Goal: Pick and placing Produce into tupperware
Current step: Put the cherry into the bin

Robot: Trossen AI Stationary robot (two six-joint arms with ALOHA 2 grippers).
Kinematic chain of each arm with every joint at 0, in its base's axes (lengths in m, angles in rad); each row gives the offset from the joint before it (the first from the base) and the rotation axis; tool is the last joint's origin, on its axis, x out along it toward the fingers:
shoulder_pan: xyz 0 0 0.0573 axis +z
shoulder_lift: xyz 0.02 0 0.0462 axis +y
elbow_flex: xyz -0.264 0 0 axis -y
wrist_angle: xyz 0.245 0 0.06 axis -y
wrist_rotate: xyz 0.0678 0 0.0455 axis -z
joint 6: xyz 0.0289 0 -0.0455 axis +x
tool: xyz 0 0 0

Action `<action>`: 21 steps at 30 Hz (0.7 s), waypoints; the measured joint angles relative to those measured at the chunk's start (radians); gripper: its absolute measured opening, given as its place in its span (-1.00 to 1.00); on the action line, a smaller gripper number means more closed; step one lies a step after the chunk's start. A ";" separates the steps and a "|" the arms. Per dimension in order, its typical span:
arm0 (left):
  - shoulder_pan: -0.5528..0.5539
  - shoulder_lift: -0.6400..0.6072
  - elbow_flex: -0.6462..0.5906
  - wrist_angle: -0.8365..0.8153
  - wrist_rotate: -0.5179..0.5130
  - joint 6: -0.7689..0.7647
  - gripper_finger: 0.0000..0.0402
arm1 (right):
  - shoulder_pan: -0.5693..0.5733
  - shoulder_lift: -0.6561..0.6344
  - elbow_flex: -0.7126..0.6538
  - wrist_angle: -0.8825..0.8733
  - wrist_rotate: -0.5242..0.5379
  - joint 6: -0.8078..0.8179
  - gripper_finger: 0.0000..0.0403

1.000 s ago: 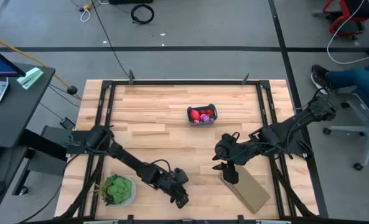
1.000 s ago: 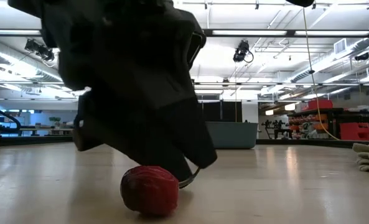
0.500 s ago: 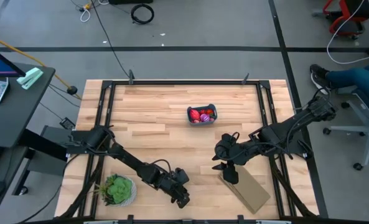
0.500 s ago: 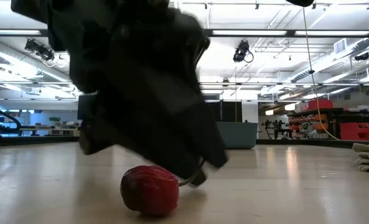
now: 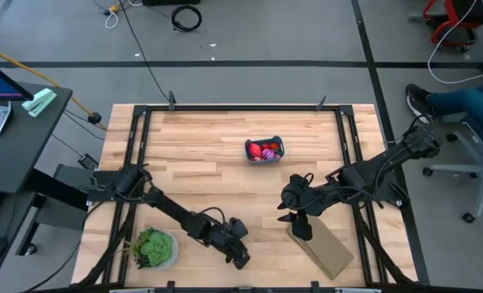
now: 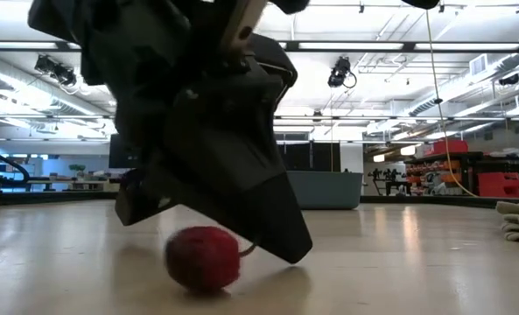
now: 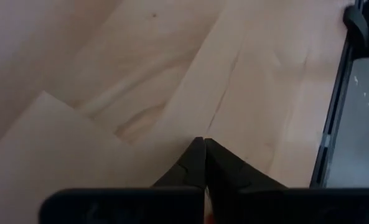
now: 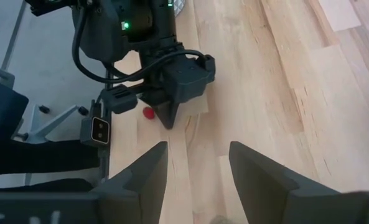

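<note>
Left tool (image 5: pixel 239 260) at lower centre, fingers together on a thin stem; red fruit (image 6: pixel 202 258) just beside, held by that stem. Risk: nudged, rolls off near edge. Right tool (image 5: pixel 294 218) apart, mid-right.

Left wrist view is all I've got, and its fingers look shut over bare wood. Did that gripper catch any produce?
Observer: Yes. In the low view, the small red round toy fruit lies on the wooden table beside the shut left gripper, its stem caught in it.
Operator: Where's the container?
Observer: The small teal plastic tub sits toward the table's far middle, with red pieces inside.
Operator: And the other arm?
Observer: The right gripper hangs open near the flat tan block.
</note>
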 joint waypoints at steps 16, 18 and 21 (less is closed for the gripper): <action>0.189 -0.175 0.000 -0.044 -0.002 0.084 -0.98 | 0.125 0.000 0.000 -0.105 0.000 0.349 -0.12; 0.251 -0.205 0.000 -0.042 -0.002 0.154 -0.99 | 0.172 0.000 0.000 -0.108 0.021 0.389 -0.12; 0.361 -0.245 0.000 -0.038 -0.002 0.240 -0.99 | 0.240 0.000 0.000 -0.108 0.133 0.403 -0.12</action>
